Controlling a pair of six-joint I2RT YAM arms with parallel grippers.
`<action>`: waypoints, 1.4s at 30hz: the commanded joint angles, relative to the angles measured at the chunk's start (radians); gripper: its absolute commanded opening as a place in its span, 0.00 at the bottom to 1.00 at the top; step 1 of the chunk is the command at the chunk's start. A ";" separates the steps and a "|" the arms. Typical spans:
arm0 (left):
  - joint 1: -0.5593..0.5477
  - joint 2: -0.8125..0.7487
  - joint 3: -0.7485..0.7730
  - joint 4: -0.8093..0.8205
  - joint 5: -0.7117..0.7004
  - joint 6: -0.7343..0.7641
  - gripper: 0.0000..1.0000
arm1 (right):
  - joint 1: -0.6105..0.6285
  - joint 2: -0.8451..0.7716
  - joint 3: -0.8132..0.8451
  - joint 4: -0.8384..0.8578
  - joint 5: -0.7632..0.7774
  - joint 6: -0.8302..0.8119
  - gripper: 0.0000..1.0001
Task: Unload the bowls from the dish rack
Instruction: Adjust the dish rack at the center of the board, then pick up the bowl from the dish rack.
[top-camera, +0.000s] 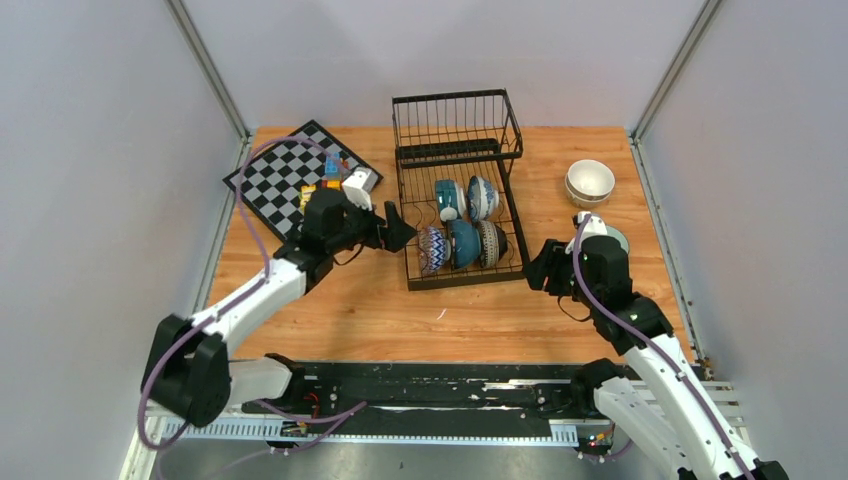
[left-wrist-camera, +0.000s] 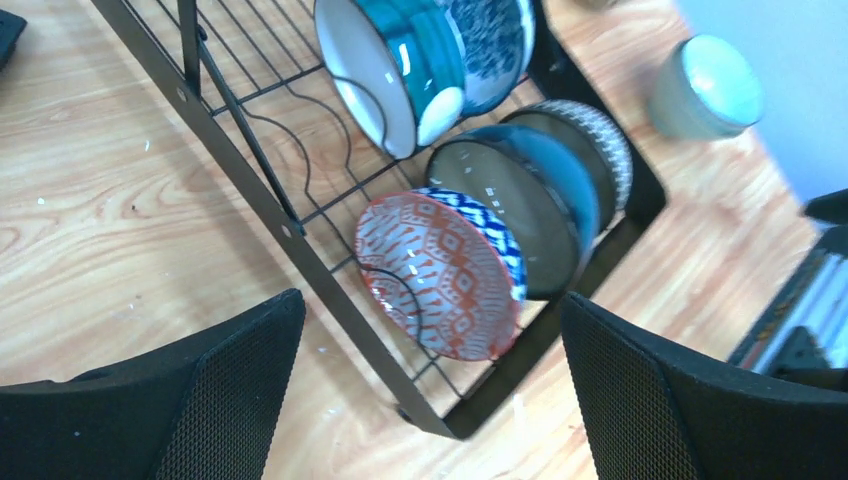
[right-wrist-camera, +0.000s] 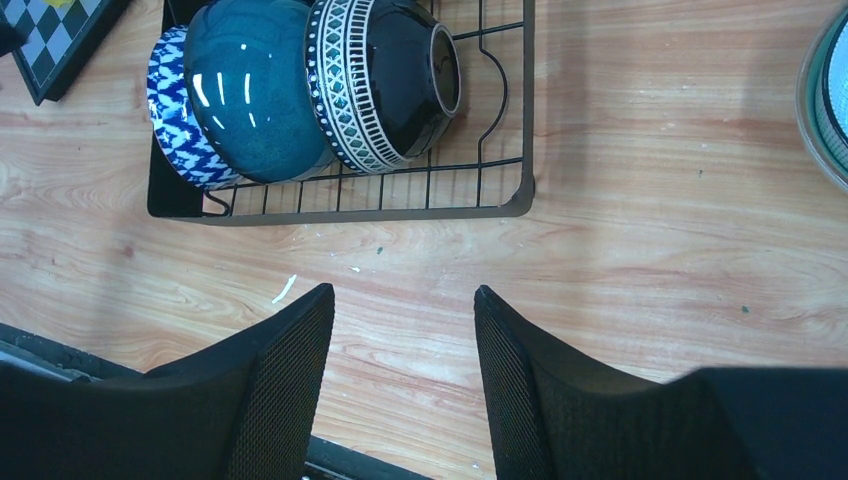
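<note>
Five bowls stand on edge in the dish rack at the middle of the table. The left gripper hovers just left of it, fingers spread wide and empty, facing the red-patterned bowl. The right gripper hangs by the rack's near right corner, half spread and empty. Glazed ceramic looks slick, rigid and chippable, so I'd pinch gently across the rim.
</note>
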 joint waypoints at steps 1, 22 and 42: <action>0.007 -0.198 -0.131 0.080 -0.087 -0.212 1.00 | 0.017 -0.001 -0.006 0.011 0.010 0.019 0.58; -0.146 -0.415 -0.328 0.217 -0.173 -0.433 1.00 | 0.016 -0.208 -0.144 0.060 -0.076 0.072 0.58; -0.177 0.114 -0.110 0.329 -0.056 -0.423 0.68 | 0.045 -0.276 -0.213 0.111 -0.093 0.089 0.53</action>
